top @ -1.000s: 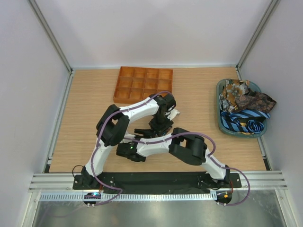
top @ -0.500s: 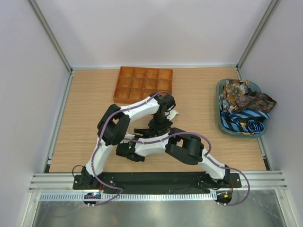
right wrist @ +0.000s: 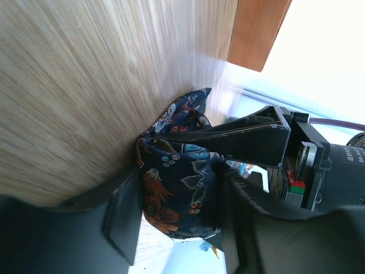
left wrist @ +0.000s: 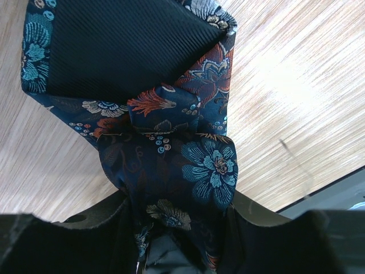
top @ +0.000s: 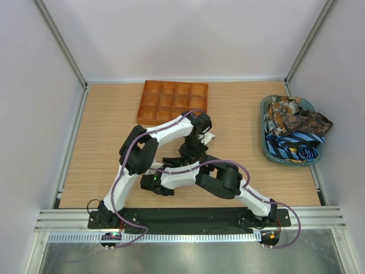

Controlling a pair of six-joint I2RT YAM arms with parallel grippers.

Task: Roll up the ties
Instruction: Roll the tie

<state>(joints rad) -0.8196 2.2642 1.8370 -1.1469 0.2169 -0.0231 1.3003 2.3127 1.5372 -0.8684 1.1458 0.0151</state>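
Observation:
A dark navy floral tie (left wrist: 171,148) with blue and orange flowers lies bunched on the wooden table, its black lining side up at the top of the left wrist view. My left gripper (left wrist: 179,228) is shut on its folded part. My right gripper (right wrist: 179,200) is shut on the same tie (right wrist: 177,182) from the other side, close against the left gripper's fingers (right wrist: 239,140). From above, both grippers meet at the table's middle (top: 191,154), and the tie is mostly hidden under them. More ties (top: 296,123) fill a basket on the right.
An orange gridded tray (top: 174,101) stands at the back, just beyond the grippers. A teal basket (top: 267,149) sits at the right edge of the table. White walls enclose the table on three sides.
Both wrists have stayed almost where they were; the right arm's elbow moved left. The tie stays held by both.

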